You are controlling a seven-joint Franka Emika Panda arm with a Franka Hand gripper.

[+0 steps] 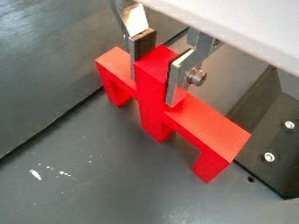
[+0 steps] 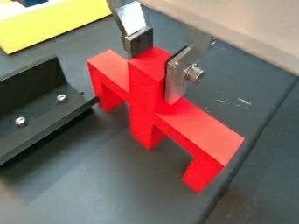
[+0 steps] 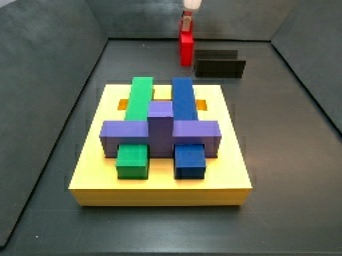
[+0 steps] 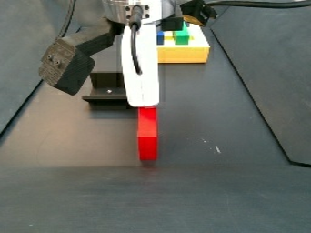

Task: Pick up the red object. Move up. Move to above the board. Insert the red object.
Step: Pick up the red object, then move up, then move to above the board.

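Note:
The red object (image 1: 176,109) stands upright on the dark floor, bar on top with its legs down; it also shows in a wrist view (image 2: 158,114) and in both side views (image 3: 187,47) (image 4: 147,136). My gripper (image 1: 156,77) comes down from above, its silver fingers on either side of the centre stub and pressed to its faces (image 2: 156,74). In a side view the gripper (image 4: 144,98) sits on top of the red slab. The board (image 3: 94,175) is a yellow slab bearing green, blue and purple blocks, well away from the gripper (image 3: 189,20).
The black fixture (image 3: 221,66) stands right beside the red object, also in both wrist views (image 1: 268,131) (image 2: 35,105) and a side view (image 4: 107,86). Grey walls enclose the floor. The board's yellow corner (image 2: 47,26) shows beyond the fixture.

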